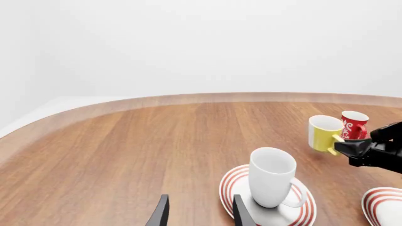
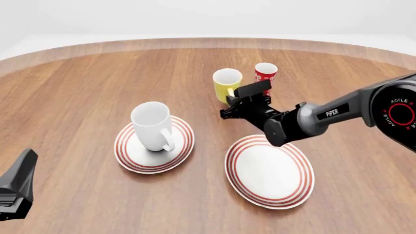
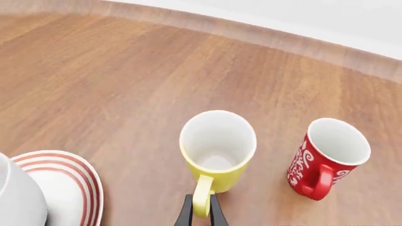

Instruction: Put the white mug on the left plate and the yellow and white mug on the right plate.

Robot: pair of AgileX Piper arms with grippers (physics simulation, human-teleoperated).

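Your right hand [image 3: 201, 211] pinches the yellow and white mug [image 3: 217, 150] by its handle, mug upright on the tabletop [image 2: 78, 87] beside the red mug [image 3: 326, 157]. White mug [image 2: 153, 126] stands on the left plate [image 2: 126, 156]. Right plate [image 2: 270, 170] bare. Your left hand [image 1: 197, 212] is spread, holding nothing.

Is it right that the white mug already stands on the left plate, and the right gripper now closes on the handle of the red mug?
Not quite. The right gripper closes on the handle of the yellow and white mug, not the red mug; the right wrist view shows this. The white mug does stand on the left plate.
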